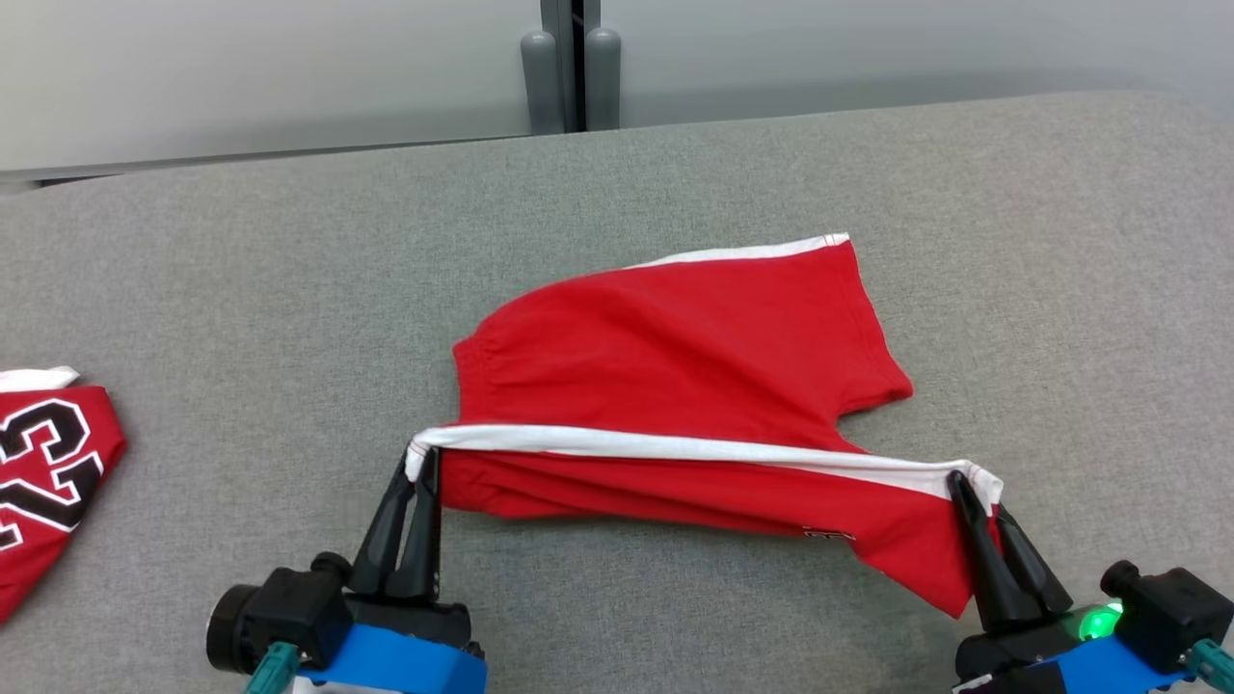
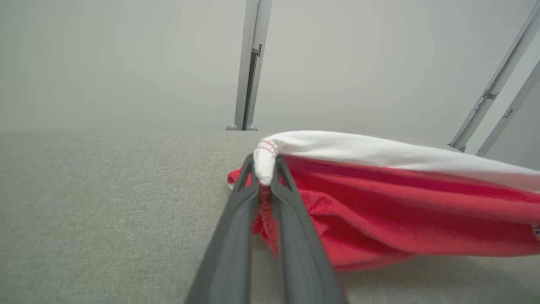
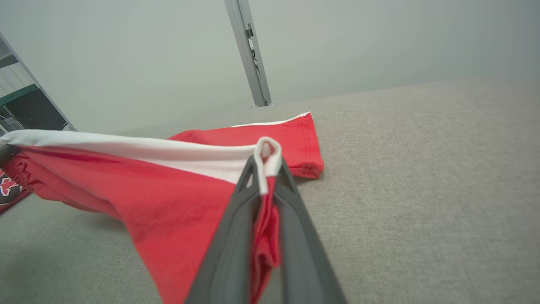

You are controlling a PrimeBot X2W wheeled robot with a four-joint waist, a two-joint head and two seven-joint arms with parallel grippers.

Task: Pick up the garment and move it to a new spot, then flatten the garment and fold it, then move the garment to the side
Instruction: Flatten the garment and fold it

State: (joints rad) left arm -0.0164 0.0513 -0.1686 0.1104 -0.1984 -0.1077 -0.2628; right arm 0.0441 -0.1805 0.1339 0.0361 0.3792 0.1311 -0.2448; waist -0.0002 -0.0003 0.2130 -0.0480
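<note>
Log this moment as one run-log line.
left gripper: shut on garment corner | right gripper: shut on opposite corner | white edge: raised, taut | rest: lying on grey table

Bright, even light, faint soft shadows; wrist views blur close up and skew at the edges

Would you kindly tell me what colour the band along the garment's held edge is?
White band on red garment; head view shows it best.
</note>
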